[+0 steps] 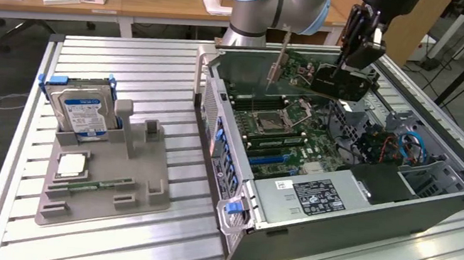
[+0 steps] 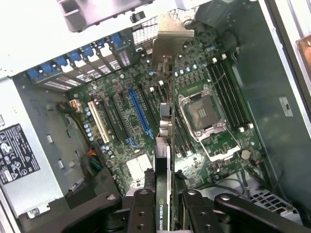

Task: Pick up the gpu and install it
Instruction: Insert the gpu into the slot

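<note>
Grey computer case (image 1: 349, 225), motherboard (image 1: 279, 125) inside; gpu (image 1: 303, 70) in hand (image 1: 339, 83) above.

The gpu (image 2: 164, 165) is showing as a dark, faintly glossy board, and its bracket (image 2: 172, 36) is gleaming as bare silvery metal. The gripper (image 2: 164, 201) is looking like matt black metal. The motherboard (image 2: 121, 116) is shining green and lacquered, and its socket frame (image 2: 201, 114) is glinting like polished steel. The case (image 1: 427, 207) is appearing as dull grey painted sheet metal, the table (image 1: 137, 65) as ribbed, brushed aluminium, and the holder (image 1: 140, 172) as matt grey plastic.
</note>
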{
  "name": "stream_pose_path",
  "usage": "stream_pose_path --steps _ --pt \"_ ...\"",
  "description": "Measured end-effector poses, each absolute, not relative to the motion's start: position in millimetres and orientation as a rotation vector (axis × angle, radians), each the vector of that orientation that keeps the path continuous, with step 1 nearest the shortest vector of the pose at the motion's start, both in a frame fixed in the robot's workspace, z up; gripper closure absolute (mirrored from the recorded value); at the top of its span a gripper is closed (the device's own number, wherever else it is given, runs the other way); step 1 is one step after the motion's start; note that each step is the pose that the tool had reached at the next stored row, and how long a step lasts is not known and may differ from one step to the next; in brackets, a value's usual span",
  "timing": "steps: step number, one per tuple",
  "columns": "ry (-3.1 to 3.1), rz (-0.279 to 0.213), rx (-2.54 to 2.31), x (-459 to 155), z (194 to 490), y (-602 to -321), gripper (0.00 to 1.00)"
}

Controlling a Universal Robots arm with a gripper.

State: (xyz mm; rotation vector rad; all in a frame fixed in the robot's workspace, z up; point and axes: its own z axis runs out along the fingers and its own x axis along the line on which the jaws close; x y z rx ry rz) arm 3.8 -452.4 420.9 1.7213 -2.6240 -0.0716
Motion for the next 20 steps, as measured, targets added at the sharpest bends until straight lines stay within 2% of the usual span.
stream_pose_path --steps 20 --pt "-2.469 -0.071 1.930 3.8 420.9 -452.4 0.74"
